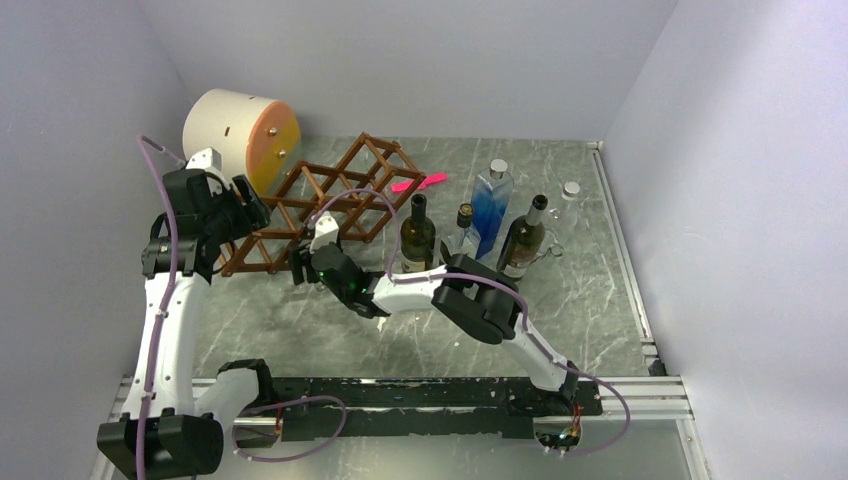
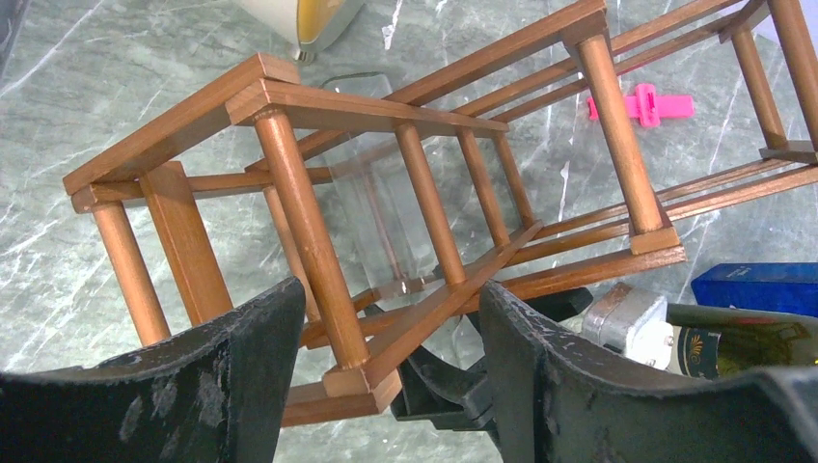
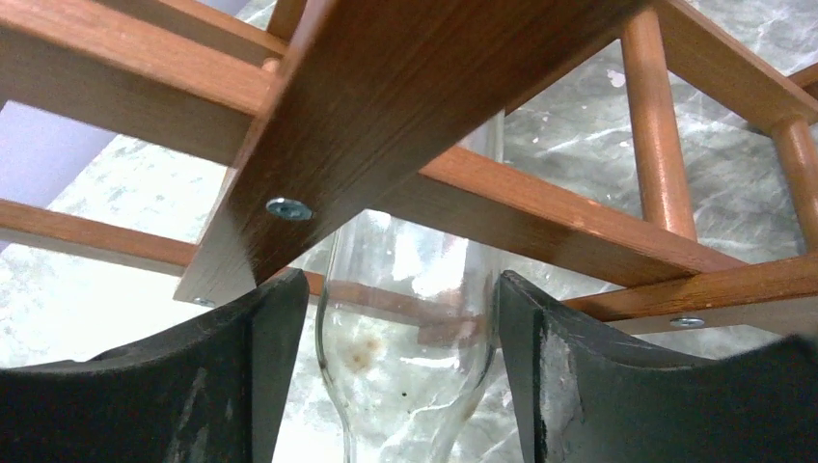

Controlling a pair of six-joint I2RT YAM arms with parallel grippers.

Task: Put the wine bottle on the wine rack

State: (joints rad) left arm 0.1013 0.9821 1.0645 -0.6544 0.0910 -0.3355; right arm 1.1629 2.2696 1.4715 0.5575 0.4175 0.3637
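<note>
The wine rack (image 1: 330,195), a reddish-brown lattice, lies on the marble table. A clear glass wine bottle (image 3: 410,338) lies inside one of its cells, seen through the bars in the left wrist view (image 2: 381,193). My right gripper (image 1: 298,265) is at the rack's near side. Its fingers (image 3: 260,367) flank the bottle's shoulder, with a thin gap on the left, so it is open (image 3: 400,289). My left gripper (image 1: 250,213) is at the rack's left end, open (image 2: 391,299), with a corner post (image 2: 309,241) between its fingers and not clamped.
A cream-and-orange drum (image 1: 240,135) stands behind the rack's left end. Right of the rack stand two dark bottles (image 1: 417,235) (image 1: 524,240), a clear one (image 1: 465,230) and a blue one (image 1: 492,205). A pink clip (image 1: 418,183) lies behind them. Walls close in on both sides.
</note>
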